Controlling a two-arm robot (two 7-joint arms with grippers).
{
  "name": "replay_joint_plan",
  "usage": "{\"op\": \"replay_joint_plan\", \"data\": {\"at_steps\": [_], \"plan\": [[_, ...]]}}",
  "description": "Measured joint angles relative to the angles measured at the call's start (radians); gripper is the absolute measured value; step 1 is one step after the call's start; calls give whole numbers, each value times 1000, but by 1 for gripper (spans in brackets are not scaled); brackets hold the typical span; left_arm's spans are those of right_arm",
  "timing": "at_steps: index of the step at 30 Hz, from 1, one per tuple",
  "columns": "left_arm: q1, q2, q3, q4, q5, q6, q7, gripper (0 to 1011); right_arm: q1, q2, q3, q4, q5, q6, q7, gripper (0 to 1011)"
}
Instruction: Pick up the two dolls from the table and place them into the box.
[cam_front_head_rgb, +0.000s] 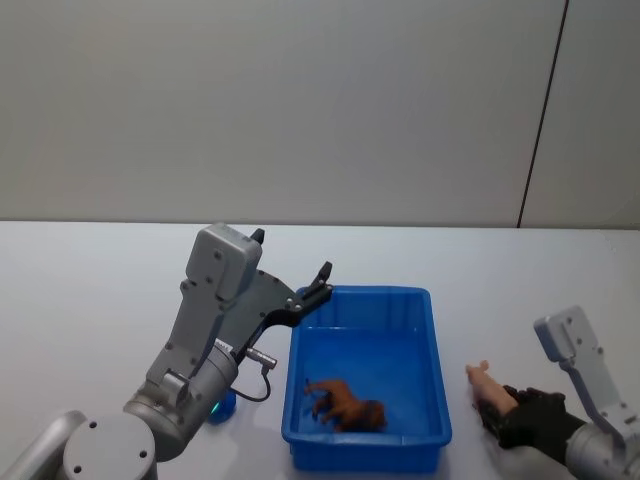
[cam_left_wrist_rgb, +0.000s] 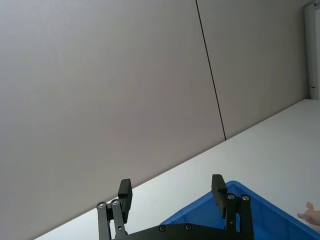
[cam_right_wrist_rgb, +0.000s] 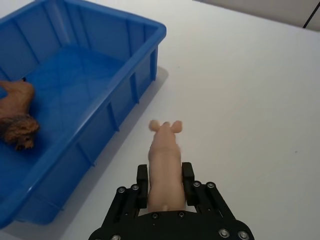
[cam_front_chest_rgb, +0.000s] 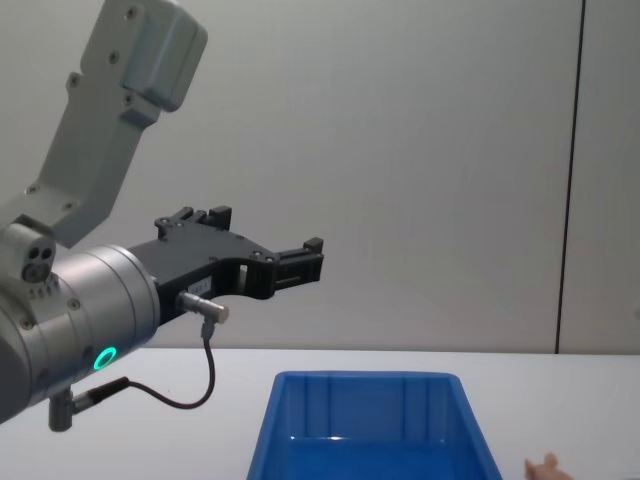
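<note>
No writing, label, brand, number or sign can be read on anything that is shown in these views.

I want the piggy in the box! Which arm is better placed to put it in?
Right. The right claw is shut on the pink pig, just beside the blue box. The left claw hangs open and empty above the box's other side.
</note>
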Motion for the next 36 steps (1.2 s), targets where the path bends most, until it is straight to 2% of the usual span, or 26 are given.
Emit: {"op": "replay_joint_plan", "data": {"at_steps": [1,3,20,29,36], "plan": [[0,0,0,0,0,0,0,1003,-1,-1,-1,-4,-3,-8,-6,403],[0,0,0,0,0,0,0,1004,-3,-2,-2,-11,-9,-23,-15,358],[0,0,0,0,0,0,0,1003,1,-15,-7,-88,-47,-142,-63,358],[0,0,0,0,0,0,0,1003,31,-34,-19,-136,-75,-189,-15,358],[0,0,0,0,0,0,0,1003,49,-49,-32,-143,-86,-180,28,358]]}}
